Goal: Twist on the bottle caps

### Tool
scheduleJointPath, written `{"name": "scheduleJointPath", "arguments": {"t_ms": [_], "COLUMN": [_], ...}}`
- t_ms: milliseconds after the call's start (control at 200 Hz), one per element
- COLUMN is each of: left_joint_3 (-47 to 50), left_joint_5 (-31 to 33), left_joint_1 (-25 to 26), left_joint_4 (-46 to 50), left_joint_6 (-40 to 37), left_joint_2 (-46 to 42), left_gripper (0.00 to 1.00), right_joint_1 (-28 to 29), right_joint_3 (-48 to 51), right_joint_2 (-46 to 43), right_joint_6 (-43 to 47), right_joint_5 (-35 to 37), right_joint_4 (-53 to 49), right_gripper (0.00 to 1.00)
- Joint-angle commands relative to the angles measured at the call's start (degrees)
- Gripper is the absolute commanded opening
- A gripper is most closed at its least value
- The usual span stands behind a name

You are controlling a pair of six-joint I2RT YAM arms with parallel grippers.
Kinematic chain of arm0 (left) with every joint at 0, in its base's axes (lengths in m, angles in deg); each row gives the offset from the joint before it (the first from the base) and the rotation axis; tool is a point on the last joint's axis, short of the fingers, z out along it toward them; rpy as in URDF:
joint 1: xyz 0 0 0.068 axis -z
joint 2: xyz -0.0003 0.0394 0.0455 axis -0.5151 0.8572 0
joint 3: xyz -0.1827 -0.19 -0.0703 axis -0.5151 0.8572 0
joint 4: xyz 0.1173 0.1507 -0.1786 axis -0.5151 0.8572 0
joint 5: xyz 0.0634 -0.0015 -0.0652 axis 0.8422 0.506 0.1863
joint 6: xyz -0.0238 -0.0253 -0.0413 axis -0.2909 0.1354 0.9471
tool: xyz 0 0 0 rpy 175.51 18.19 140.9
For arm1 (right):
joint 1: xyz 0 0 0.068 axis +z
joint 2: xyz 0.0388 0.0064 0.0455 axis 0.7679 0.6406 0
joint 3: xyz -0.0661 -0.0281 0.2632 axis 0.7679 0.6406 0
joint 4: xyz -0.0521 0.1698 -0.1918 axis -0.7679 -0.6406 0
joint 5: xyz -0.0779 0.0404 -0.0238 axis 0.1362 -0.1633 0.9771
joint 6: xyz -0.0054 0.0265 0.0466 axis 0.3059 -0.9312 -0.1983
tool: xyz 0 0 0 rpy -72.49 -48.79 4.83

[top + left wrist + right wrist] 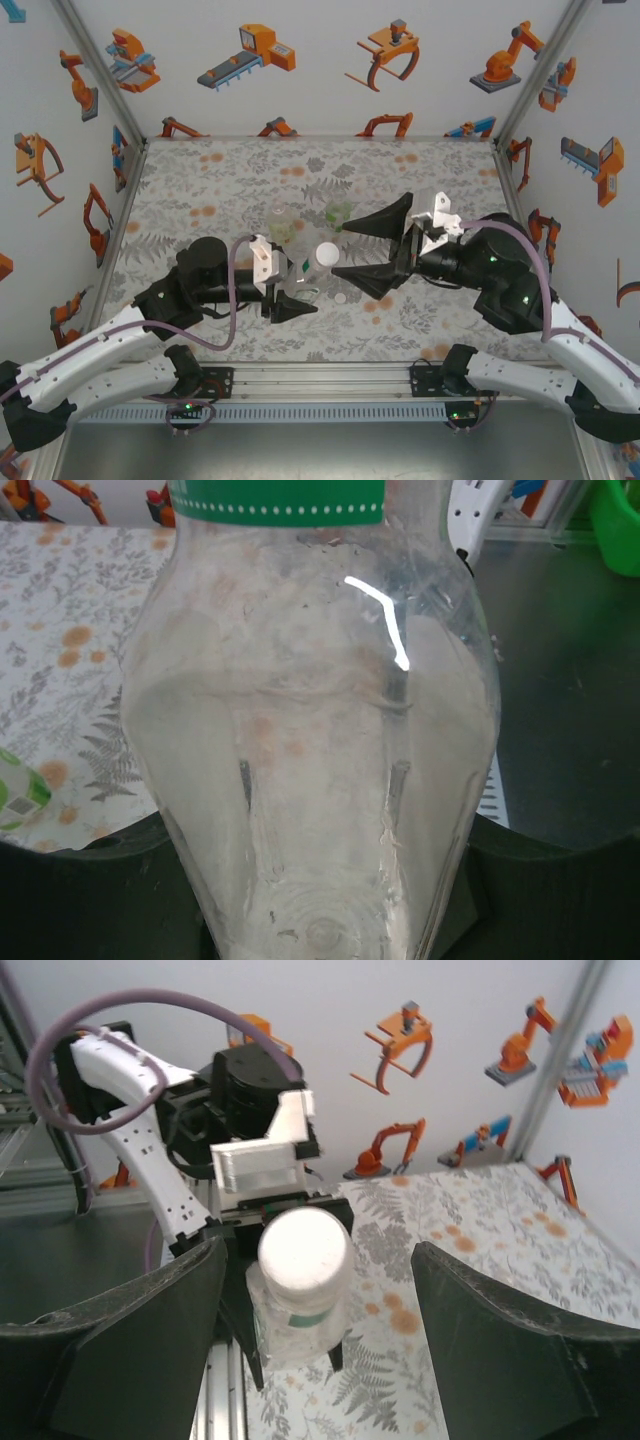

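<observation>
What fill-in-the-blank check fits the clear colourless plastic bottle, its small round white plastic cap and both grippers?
1. The left gripper is ___ on the clear colourless plastic bottle.
2. The bottle's label band is ___.
3. The right gripper faces the small round white plastic cap with jaws ___.
Missing words: shut; green; open.

Clear bottle [310, 780], white cap [303, 1250] sitting on neck

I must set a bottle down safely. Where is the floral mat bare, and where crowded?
Bare: the grey floral mat along the back wall and the left wall. Crowded: the middle, around the white-capped clear plastic bottle.
</observation>
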Motion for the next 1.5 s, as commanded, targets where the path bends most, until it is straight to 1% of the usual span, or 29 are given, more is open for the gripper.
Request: {"name": "scheduleJointPath", "arguments": {"t_ms": [0, 130, 330, 741, 866, 1492], "left_joint_3": [-1.87, -1.65, -1.59, -1.81, -1.79, -2.17], "left_joint_5": [-2.48, -2.89, -3.71, -4.64, -4.86, -6.19], "left_joint_1": [0.01, 0.08, 0.10, 0.09, 0.09, 0.03], "left_joint_4": [1.65, 1.77, 1.82, 1.44, 1.27, 0.12], "left_joint_6": [2.11, 2.49, 2.56, 2.14, 2.13, 2.37], "left_joint_2": [-0.34, -0.54, -0.68, -0.26, -0.41, 1.07], "left_gripper": [0.00, 0.00, 0.00, 0.00, 0.00, 0.00], "right_joint_1": [0.26, 0.27, 0.31, 0.31, 0.27, 0.24], "right_joint_3": [0.61, 2.01, 2.00, 2.66, 2.75, 3.86], "right_joint_2": [0.02, 0.58, 1.81, 2.06, 2.34, 1.70], "right_joint_6": [3.31, 3.63, 4.39, 4.06, 3.99, 5.01], "right_joint_5": [-5.68, -6.58, -7.38, -7.69, -7.90, -7.11], "right_joint_4": [5.58, 7.04, 6.35, 5.37, 5.29, 4.94], "right_gripper": [0.70, 0.69, 0.67, 0.55, 0.53, 0.51]}}
